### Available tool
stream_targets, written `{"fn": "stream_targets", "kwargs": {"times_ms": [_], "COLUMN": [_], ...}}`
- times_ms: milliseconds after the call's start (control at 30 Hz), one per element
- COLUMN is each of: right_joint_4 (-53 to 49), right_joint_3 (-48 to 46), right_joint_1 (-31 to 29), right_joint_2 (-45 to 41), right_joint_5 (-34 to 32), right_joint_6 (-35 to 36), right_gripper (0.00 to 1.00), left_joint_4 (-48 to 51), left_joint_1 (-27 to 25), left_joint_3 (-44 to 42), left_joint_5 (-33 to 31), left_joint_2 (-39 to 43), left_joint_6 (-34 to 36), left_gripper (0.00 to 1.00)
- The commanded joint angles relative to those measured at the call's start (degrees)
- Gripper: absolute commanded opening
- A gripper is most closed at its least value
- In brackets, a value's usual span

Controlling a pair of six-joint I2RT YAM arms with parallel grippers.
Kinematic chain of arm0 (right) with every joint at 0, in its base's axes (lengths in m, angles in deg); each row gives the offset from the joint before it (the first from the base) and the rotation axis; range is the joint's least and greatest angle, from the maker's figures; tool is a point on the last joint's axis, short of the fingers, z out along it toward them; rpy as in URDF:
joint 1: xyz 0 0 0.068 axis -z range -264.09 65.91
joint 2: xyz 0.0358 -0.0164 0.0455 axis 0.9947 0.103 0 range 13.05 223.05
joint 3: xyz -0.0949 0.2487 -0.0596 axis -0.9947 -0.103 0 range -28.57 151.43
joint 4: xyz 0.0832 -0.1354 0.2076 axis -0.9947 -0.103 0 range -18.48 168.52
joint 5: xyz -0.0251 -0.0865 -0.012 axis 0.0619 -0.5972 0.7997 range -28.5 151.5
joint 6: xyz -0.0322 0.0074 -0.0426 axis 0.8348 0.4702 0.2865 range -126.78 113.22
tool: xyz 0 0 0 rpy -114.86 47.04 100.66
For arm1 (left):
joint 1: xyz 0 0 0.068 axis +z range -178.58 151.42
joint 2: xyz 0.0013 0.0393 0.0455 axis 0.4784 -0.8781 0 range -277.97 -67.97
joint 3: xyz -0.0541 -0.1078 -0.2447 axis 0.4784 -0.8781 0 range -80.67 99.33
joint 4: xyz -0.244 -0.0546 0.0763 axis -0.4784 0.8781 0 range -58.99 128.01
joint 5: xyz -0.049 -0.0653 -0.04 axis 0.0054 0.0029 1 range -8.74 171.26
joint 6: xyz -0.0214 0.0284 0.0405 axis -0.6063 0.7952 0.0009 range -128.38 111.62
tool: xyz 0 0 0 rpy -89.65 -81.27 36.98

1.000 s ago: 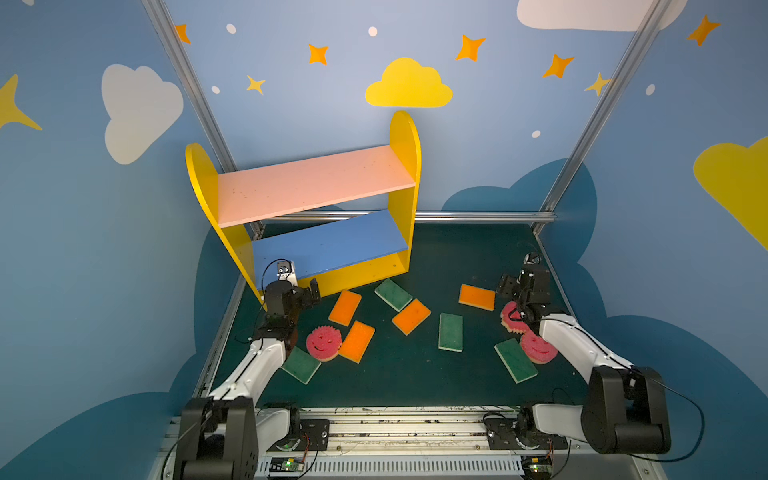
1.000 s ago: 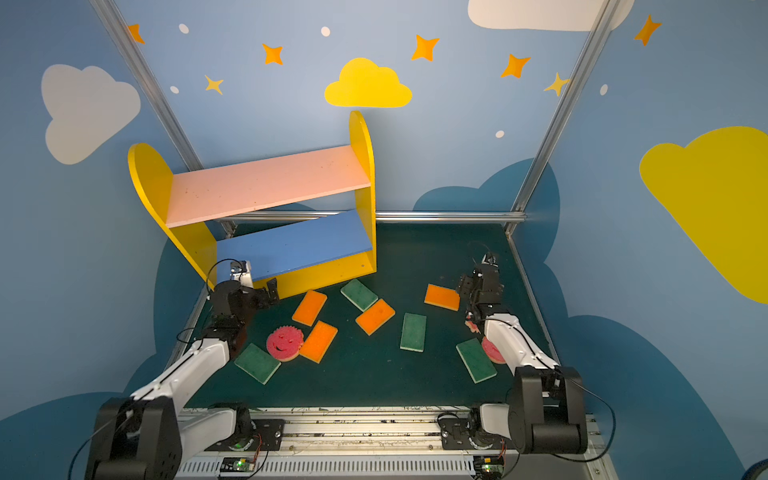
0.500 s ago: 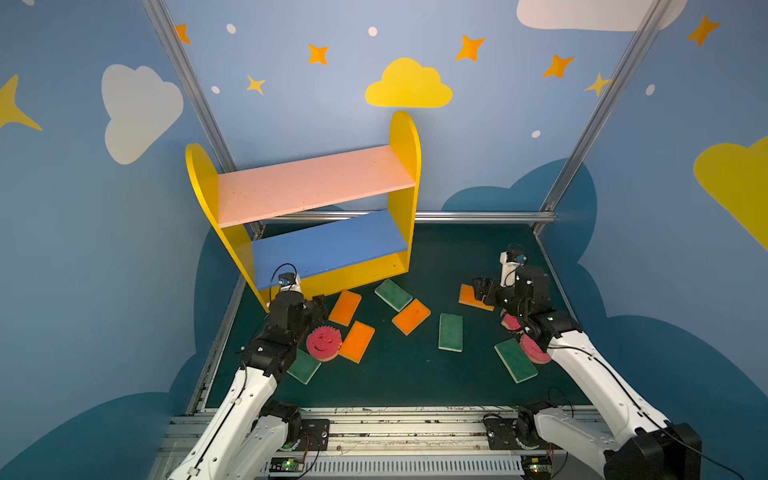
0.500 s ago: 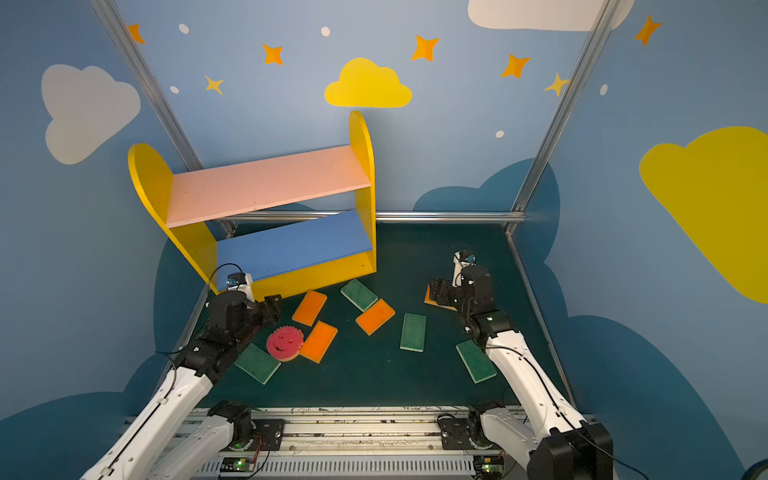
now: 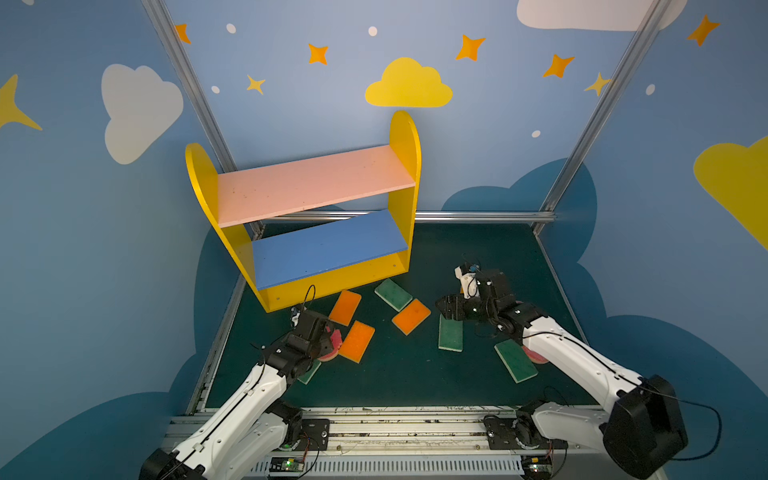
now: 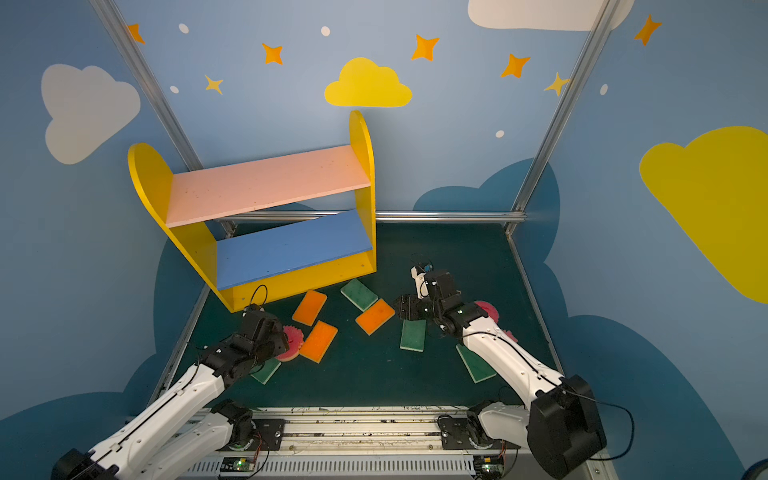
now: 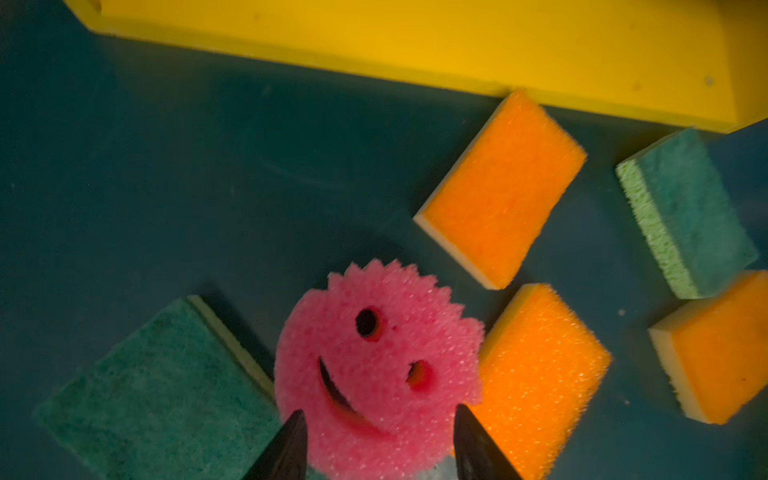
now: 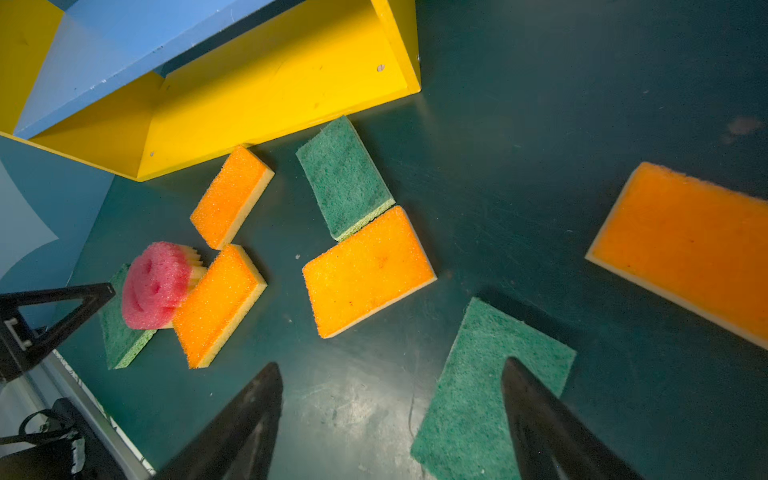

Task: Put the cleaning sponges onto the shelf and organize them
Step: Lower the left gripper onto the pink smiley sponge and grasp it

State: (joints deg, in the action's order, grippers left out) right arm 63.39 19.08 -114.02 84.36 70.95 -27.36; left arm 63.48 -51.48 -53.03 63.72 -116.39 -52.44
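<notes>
Left tool (image 7: 380,409) straddles the pink smiley sponge (image 7: 374,353).

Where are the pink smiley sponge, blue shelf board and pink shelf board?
pink smiley sponge (image 7: 374,365), left wrist view, its face.
blue shelf board (image 5: 328,251), a top view, board's middle.
pink shelf board (image 5: 316,185), a top view, board's middle.

Top views bright, even and sharp, with a wide-angle bend at the edges (wall posts (image 5: 189,83) lean outward). Wrist views dim with a teal cast. Left wrist soft and slightly blurred. Glare patch on mat (image 8: 332,399).
</notes>
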Motion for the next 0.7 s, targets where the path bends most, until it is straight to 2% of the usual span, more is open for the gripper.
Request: {"fn": "stream_targets", "kwargs": {"times_ms": [0,333,467,667], "right_joint_4": [-0.27,-2.08,-1.98,-2.26], "right_joint_3": [2.49,6.02,6.17,6.04], "right_joint_1": [-0.81,-1.53,-1.53,-1.53], "right_joint_2": [3.03,8.49,8.77,8.59], "right_joint_5": [1.52,1.10,1.18,0.92], "right_joint_6": [-1.65,-3.22,-3.30,-3.24], "right_gripper": [0.82,0.82,0.82,0.82], "left_joint_4": [1.21,-1.38,-1.77,-4.41], "left_joint_1": [-0.06,0.79,2.15,5.40], "left_joint_3": [-1.63,-6.52,-6.27,-6.35], "left_joint_5": [0.59,0.04,0.07,2.81], "left_joint_2": [1.07,1.38,0.75,-0.73], "left_joint_6": [-3.64,-4.53,-4.05,-2.84], "left_gripper": [0.55,0.43,0.48,0.45]}}
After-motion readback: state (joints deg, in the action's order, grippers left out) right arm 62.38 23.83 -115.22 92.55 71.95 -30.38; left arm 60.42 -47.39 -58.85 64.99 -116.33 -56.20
